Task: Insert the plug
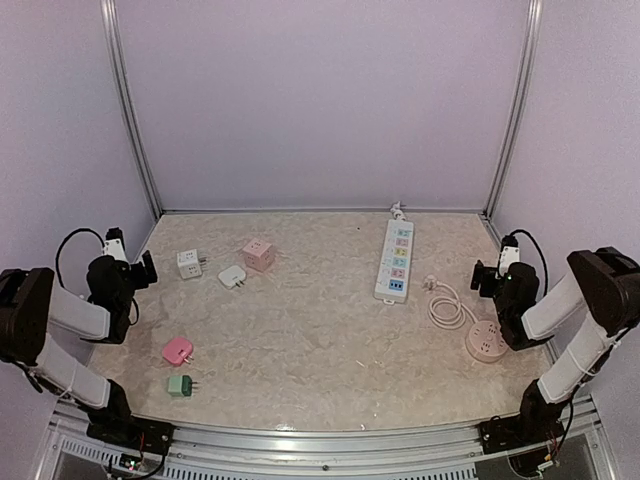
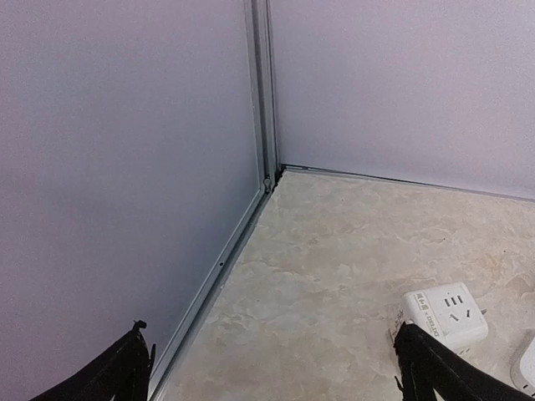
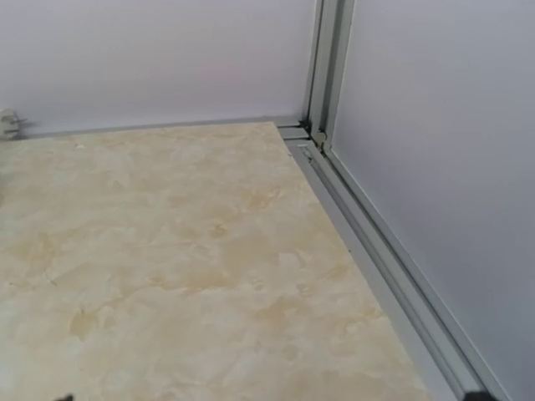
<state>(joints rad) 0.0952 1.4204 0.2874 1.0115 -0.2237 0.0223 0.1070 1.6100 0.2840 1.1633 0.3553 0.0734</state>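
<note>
White plug [image 1: 430,283] on coiled cord [image 1: 447,308] lies just right of long white power strip [image 1: 394,260].
Left gripper [image 2: 269,327] and right gripper [image 1: 481,276] hover at opposite sides, jaws wide apart, empty.

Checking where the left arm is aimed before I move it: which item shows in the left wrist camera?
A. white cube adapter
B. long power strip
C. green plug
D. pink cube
A: the white cube adapter sits at the lower right of that view, socket slots facing up; nothing pink or green shows there.
</note>
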